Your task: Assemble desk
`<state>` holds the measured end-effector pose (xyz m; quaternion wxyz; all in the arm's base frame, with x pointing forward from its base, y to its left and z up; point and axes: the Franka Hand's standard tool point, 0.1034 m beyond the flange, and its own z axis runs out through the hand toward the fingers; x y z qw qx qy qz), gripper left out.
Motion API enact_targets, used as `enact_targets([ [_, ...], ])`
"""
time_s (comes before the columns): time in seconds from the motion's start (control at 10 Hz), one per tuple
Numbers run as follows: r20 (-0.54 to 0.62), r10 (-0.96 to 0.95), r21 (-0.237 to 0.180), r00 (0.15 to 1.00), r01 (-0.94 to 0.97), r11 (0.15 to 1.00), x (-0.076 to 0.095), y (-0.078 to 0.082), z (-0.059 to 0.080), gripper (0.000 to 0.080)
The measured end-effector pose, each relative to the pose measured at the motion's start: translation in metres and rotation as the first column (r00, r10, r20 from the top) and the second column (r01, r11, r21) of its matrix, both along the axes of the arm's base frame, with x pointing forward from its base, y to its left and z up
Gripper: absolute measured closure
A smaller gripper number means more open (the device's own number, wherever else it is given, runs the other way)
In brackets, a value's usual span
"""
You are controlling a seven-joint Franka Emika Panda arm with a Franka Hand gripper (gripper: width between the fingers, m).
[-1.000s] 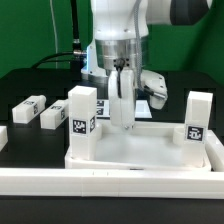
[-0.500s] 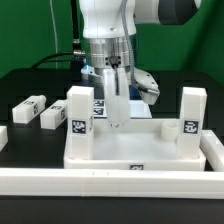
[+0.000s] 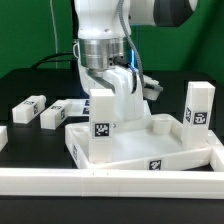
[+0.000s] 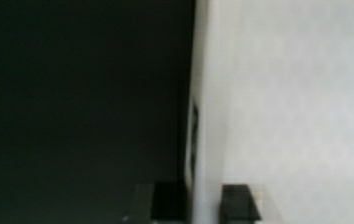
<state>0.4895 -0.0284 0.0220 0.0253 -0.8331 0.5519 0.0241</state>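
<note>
The desk top [image 3: 125,160] sits askew on the dark worktop [image 3: 35,145], one corner turned toward the long white border rail [image 3: 110,182] at the front and lying close to it, with little room left there. Two leg blocks stand upright on it: one at the near corner [image 3: 100,120], one at the corner on the exterior view's right [image 3: 198,108]. Two more leg blocks [image 3: 28,106] [image 3: 58,113] lie loose on the exterior view's left, well apart from the tray, with bare worktop between.

The gripper [image 3: 125,108] comes straight down behind the near leg block, which hides its tips. In the wrist view its jaws [image 4: 200,200] are nearly together, seemingly pinching the tray's thin raised rim, though that picture is blurred.

Black-and-white square tags show on the leg blocks and front rim; no writing can be read. The arm is cut off above.
</note>
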Motion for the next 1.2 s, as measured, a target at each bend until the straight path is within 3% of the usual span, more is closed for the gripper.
enact_targets([
  [0.3, 0.01, 0.253, -0.011, 0.967, -0.253, 0.967, 0.0, -0.018, 0.001, 0.0735],
  [0.6, 0.019, 0.422, -0.013, 0.906, -0.422, 0.907, -0.001, -0.02, 0.0, 0.0735],
  [1.2, 0.025, 0.733, -0.025, 0.68, -0.733, 0.68, 0.001, -0.016, -0.002, 0.0735],
])
